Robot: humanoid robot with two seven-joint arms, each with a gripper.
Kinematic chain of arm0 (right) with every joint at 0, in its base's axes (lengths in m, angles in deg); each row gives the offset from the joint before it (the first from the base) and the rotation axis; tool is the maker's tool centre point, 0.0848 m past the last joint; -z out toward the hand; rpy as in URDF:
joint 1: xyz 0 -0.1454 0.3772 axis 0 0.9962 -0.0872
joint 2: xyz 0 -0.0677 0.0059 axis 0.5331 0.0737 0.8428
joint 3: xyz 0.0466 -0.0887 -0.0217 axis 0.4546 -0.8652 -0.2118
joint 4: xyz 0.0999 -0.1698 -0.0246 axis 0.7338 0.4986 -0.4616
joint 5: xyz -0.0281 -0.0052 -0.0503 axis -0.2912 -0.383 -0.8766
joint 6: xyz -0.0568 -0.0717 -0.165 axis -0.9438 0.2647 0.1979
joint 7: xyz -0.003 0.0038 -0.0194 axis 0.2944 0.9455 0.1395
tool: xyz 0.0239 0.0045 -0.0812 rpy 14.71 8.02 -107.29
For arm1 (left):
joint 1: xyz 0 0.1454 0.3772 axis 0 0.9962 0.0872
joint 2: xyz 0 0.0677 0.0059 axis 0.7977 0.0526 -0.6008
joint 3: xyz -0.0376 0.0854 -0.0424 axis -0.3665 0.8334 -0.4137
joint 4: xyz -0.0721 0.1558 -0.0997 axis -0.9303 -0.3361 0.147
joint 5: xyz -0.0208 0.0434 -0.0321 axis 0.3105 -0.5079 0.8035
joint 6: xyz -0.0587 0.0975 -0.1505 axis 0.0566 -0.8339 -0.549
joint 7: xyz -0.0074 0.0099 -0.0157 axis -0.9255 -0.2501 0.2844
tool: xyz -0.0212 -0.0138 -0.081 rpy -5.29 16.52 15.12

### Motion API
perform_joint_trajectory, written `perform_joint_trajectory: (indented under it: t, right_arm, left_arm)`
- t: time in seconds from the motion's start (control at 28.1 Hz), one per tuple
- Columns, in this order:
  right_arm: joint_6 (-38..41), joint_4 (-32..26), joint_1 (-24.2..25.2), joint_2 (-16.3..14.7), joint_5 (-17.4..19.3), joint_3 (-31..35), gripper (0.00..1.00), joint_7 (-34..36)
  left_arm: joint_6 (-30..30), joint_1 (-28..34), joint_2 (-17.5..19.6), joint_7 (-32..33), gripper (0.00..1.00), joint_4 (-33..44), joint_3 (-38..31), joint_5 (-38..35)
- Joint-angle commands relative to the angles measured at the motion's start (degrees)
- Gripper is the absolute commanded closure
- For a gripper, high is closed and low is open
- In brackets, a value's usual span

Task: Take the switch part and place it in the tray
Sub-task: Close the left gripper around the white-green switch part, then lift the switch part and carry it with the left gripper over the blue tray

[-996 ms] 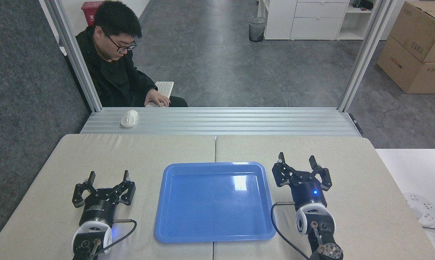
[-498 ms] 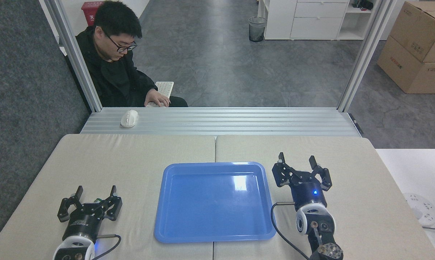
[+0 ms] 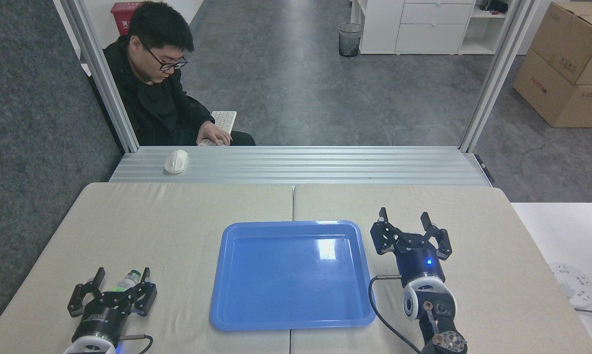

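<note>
Hovering spread-jawed and empty, the left gripper (image 3: 120,278) brackets the small white-and-green plastic switch part (image 3: 128,280) on the beige table (image 3: 178,221); light, rigid and slick, probably best pinched across its green block. Rightward: glossy blue tray (image 3: 291,322), then the parted, empty right gripper (image 3: 405,220).

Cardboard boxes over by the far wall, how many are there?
2. One large brown cardboard box sits on top of another brown cardboard box at the room's far right, both cut off by the picture's edge. More may stand out of view.
</note>
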Motion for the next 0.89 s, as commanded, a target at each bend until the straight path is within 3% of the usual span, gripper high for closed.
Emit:
perform_joint_trajectory:
  t: [0.0,0.36,0.5,0.68,0.78,0.85]
  right_arm:
    - [0.0,0.1,0.0,0.0,0.1,0.0,0.0,0.0]
    - [0.0,0.1,0.0,0.0,0.1,0.0,0.0,0.0]
    - [0.0,0.1,0.0,0.0,0.1,0.0,0.0,0.0]
    - [0.1,0.1,-0.1,0.0,0.1,0.0,0.0,0.0]
    - [0.1,0.1,-0.1,0.0,0.1,0.0,0.0,0.0]
    - [0.1,0.1,0.0,-0.2,0.1,0.0,0.0,0.0]
  left_arm:
    - [0.2,1.0,0.8,-0.1,0.0,-2.3,-1.8,-0.3]
    - [2.0,2.0,0.7,-0.1,0.01,-2.7,-1.6,-0.2]
    - [2.7,2.1,0.7,-0.1,0.06,-3.0,-1.4,-0.4]
    - [4.7,3.7,0.8,-0.9,0.52,-2.8,-1.2,-0.7]
    - [5.3,4.1,0.9,-3.3,0.73,-2.9,-1.1,-1.5]
    - [5.8,4.6,0.8,-4.5,0.99,-2.9,-1.2,-3.3]
